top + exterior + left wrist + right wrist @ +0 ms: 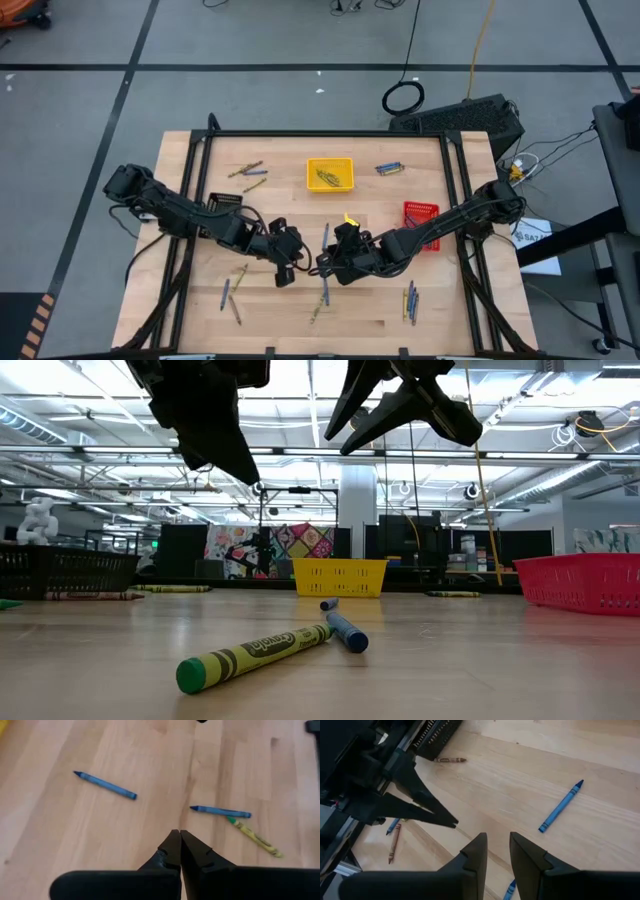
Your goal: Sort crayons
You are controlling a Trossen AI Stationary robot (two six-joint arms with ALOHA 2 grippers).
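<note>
Overhead, left tool clenched empty, right tool parted (nothing between), above scattered crayons.

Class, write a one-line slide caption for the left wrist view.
Shut left gripper above wooden table, two blue crayons and one yellow crayon.

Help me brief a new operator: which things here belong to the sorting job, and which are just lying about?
Job: crayons, yellow tray, red tray, black tray.
Lying about: cable coil, black case on the floor.
</note>
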